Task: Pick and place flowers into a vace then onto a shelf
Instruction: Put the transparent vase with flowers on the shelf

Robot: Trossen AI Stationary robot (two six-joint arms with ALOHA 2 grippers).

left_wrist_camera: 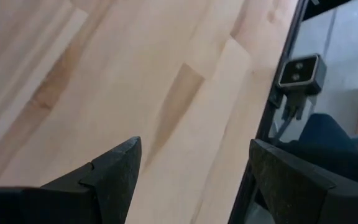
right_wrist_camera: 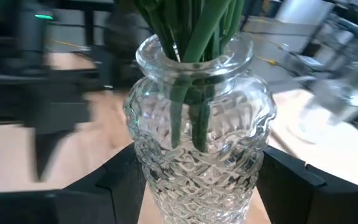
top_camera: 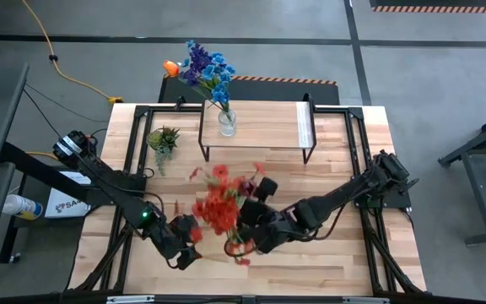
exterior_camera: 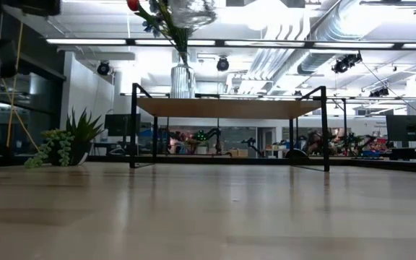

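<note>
My right gripper (top_camera: 256, 235) is shut on a cut-glass vase (right_wrist_camera: 197, 143) that holds red flowers (top_camera: 222, 207) on green stems (right_wrist_camera: 191, 56), over the table's near middle. My left gripper (top_camera: 184, 253) is open and empty just left of that vase, over bare wood near the near edge (left_wrist_camera: 194, 168). The shelf (top_camera: 260, 127) stands on its thin dark legs at the table's far middle. A second glass vase (top_camera: 226, 123) with blue, purple and one orange bloom (top_camera: 202, 67) stands on the shelf's left end; it also shows in the low view (exterior_camera: 183, 78). My right gripper pinches the vase's bulging body (right_wrist_camera: 148, 168) between its two fingers (right_wrist_camera: 114, 186), one on each side, below the neck. The fingers come about level from the table's right. The vase stands upright in the hold; no vase base rests on the table in the low view.
A small green spiky potted plant (top_camera: 163, 139) stands left of the shelf, also in the low view (exterior_camera: 67, 144). The low camera (left_wrist_camera: 300, 71) sits at the table's near edge. Bare wood lies between the grippers and the shelf.
</note>
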